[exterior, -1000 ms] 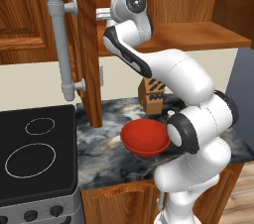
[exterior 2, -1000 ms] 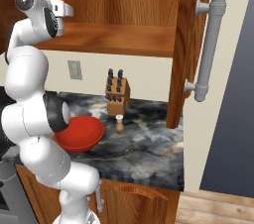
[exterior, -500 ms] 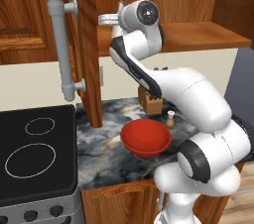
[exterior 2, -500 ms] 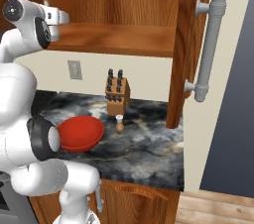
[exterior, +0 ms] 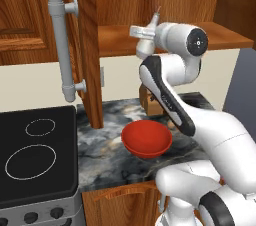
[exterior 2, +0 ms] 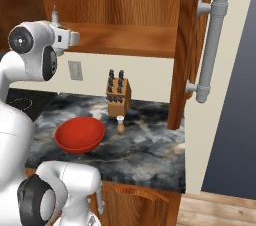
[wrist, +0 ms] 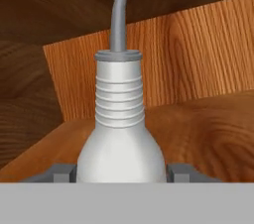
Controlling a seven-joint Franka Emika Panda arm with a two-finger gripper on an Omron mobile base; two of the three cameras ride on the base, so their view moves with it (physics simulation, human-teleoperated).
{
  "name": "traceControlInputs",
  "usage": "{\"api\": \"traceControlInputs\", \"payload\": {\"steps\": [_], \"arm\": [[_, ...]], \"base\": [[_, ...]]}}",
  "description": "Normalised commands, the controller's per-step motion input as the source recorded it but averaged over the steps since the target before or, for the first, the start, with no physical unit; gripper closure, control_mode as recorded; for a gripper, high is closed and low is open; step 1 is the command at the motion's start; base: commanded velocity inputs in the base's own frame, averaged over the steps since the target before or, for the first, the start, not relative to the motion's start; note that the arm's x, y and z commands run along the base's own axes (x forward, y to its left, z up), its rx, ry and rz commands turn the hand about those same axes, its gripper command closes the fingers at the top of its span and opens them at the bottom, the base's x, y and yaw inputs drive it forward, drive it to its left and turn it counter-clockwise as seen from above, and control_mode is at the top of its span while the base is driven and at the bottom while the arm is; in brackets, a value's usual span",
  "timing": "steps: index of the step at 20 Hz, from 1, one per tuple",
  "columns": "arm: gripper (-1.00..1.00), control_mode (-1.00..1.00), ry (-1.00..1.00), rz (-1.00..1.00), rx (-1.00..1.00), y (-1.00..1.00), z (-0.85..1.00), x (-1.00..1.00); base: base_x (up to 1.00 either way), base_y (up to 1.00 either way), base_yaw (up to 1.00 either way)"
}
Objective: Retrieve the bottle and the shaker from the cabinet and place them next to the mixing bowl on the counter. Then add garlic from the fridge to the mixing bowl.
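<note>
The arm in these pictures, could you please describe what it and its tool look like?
The arm is glossy white, built of rounded tubular segments, with a black band along one link and round dark grey joint caps. A wider white base column sits below. The tool ends in two small, blocky grey fingertips. No cables are visible.

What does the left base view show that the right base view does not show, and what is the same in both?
Left base view alone: the stove's control knobs, and the left cabinet door's grey handle.

Right base view alone: the whole of the small shaker standing on the counter in front of the knife block, the wall outlet, and the right door's handle.

Both: the red mixing bowl on the marble counter, the open cabinet shelf, and the gripper at that shelf beside the bottle spout.
</note>
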Motion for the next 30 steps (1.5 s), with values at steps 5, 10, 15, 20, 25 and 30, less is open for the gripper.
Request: {"api": "traceControlInputs", "payload": {"steps": [5,10,15,20,25,30], "arm": [[1.00,-1.00,0.00,0.02,0.08,-0.72,-0.26,-0.72],[1.00,-1.00,0.01,0.04,0.04,-0.75,-0.32,-0.38],[1.00,-1.00,0.09,0.05,0.00,-0.65,-0.35,-0.16],[1.00,-1.00,0.08,0.11,0.00,-0.49,-0.48,-0.07],[1.00,-1.00,0.02,0.20,0.00,-0.32,-0.48,0.00],[1.00,-1.00,-0.02,0.17,-0.01,-0.21,-0.57,0.00]], "base": [[0.00,0.00,0.00],[0.00,0.00,0.00],[0.00,0.00,0.00],[0.00,0.00,0.00],[0.00,0.00,0.00],[0.00,0.00,0.00]]}}
